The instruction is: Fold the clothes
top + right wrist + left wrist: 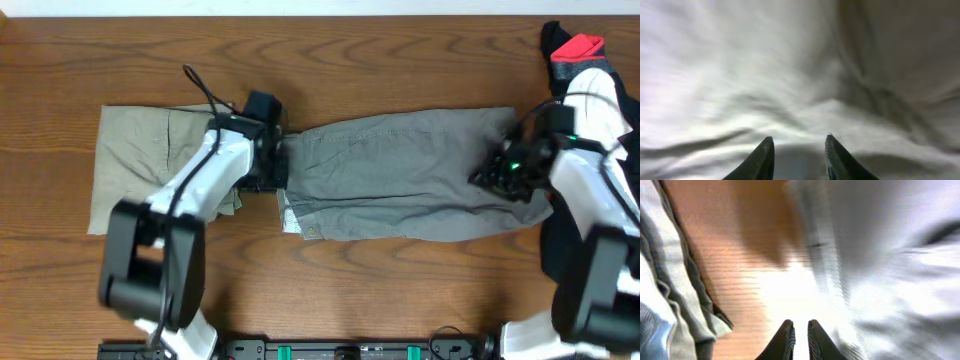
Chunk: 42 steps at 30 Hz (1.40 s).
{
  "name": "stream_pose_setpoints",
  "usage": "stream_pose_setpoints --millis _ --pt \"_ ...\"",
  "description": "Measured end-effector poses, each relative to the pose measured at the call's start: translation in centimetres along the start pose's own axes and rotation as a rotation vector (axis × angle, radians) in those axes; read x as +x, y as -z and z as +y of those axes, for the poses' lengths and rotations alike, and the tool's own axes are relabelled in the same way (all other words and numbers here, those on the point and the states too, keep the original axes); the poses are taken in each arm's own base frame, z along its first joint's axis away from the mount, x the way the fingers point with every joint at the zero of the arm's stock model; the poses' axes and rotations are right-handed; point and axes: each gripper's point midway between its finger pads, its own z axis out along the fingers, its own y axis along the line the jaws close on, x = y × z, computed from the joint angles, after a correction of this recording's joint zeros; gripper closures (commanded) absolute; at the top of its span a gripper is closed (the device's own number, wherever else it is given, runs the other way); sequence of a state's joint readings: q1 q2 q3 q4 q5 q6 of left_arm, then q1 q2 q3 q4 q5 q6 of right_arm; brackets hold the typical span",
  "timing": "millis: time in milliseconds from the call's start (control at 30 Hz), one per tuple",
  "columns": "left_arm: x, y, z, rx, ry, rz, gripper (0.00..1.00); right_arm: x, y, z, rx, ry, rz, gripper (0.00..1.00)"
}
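Overhead, mid-grey cotton shorts [400,175] lie on the brown wooden table [400,60], with khaki-beige shorts [140,165] beside them. Where they meet, the left gripper [800,339] is pinched nearly together (blurred). The right gripper [799,155] is spread over grey cloth.

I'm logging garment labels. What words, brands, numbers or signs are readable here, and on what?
No text can be read.
Grey shorts: no print shows; the pale patch at their waistband is too small to read.
Khaki shorts: no print shows.
Both wrist views: blurred, no text to make out.
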<state>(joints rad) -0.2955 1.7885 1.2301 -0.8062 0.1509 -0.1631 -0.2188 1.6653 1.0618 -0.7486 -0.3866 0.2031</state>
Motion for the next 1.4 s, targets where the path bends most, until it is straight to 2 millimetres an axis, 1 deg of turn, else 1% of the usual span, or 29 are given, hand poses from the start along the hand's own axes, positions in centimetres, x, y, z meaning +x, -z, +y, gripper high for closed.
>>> stream_pose_setpoints --millis 67,100,167,233,300,333,400,433,500,600,667,833,900,933,1000,1033,1100,1133,1167,1200,1267,1333,1400 --pt "-0.5 2.2 -2.1 0.075 -0.033 -0.057 0.84 -1.7 2.0 1.0 -0.03 0.03 -0.094 0.69" --pt "-0.8 3.2 -3.4 0.12 -0.055 -0.084 0.83 -2.6 2.9 1.5 -0.036 0.046 -0.144 0.71" --pt "-0.7 4.3 -5.8 0.172 -0.107 -0.112 0.83 -3.7 3.5 1.8 -0.037 0.053 -0.192 0.72" --pt "0.0 4.1 -8.1 0.211 -0.161 -0.103 0.83 -4.4 3.3 1.5 -0.022 0.041 -0.215 0.71" --pt "1.3 3.0 -10.1 0.232 -0.216 -0.064 0.83 -5.1 2.5 0.9 -0.002 0.029 -0.225 0.74" --pt "2.0 2.4 -10.8 0.237 -0.235 -0.039 0.83 -5.4 1.9 0.5 0.007 0.021 -0.224 0.76" --pt "3.4 1.0 -11.6 0.234 -0.261 0.015 0.83 -5.7 0.4 -0.3 0.022 0.003 -0.209 0.8" --pt "4.2 0.0 -11.8 0.227 -0.269 0.051 0.83 -5.8 -0.4 -0.7 0.03 -0.007 -0.198 0.82" --pt "5.4 -1.2 -11.7 0.215 -0.272 0.1 0.83 -5.8 -1.7 -1.4 0.043 -0.021 -0.18 0.84" --pt "6.7 -2.6 -11.2 0.195 -0.264 0.164 0.83 -5.9 -2.8 -3.1 0.099 -0.045 -0.171 0.86" --pt "7.4 -3.0 -10.7 0.18 -0.258 0.195 0.83 -6.2 -2.5 -4.9 0.169 -0.066 -0.19 0.86" --pt "8.1 -3.6 -9.3 0.115 -0.251 0.214 0.83 -7.3 -0.4 -10.5 0.347 -0.154 -0.26 0.86" --pt "8.5 -4.0 -8.6 0.092 -0.248 0.224 0.83 -7.4 0.5 -12.6 0.392 -0.203 -0.277 0.89" --pt "8.8 -4.1 -8.3 0.081 -0.244 0.23 0.83 -7.3 0.9 -13.5 0.406 -0.227 -0.28 0.91" --pt "9.0 -4.3 -7.9 0.067 -0.238 0.236 0.83 -7.0 1.2 -14.4 0.392 -0.268 -0.272 0.91" --pt "8.9 -4.3 -7.8 0.063 -0.235 0.234 0.83 -6.9 1.1 -14.2 0.353 -0.273 -0.264 0.92" --pt "8.6 -4.4 -7.8 0.063 -0.235 0.221 0.83 -6.9 0.7 -12.8 0.232 -0.253 -0.246 0.96" --pt "8.4 -4.5 -7.8 0.064 -0.235 0.21 0.84 -6.9 0.5 -11.4 0.15 -0.234 -0.233 0.97" --pt "8.2 -4.5 -7.9 0.064 -0.235 0.201 0.83 -6.8 0.4 -10.5 0.1 -0.222 -0.221 0.98" --pt "8.0 -4.6 -7.9 0.065 -0.236 0.193 0.83 -6.4 0.2 -8.9 0.021 -0.199 -0.194 0.98" --pt "7.6 -4.6 -8.0 0.067 -0.238 0.177 0.83 -5.1 0.0 -6.2 -0.088 -0.168 -0.13 0.99" --pt "7.4 -4.7 -8.1 0.067 -0.239 0.168 0.83 -3.5 -0.4 -4.4 -0.132 -0.143 -0.06 0.98" --pt "7.2 -4.7 -8.2 0.068 -0.241 0.159 0.83 -1.9 -1.0 -3.3 -0.126 -0.12 0.006 0.97"
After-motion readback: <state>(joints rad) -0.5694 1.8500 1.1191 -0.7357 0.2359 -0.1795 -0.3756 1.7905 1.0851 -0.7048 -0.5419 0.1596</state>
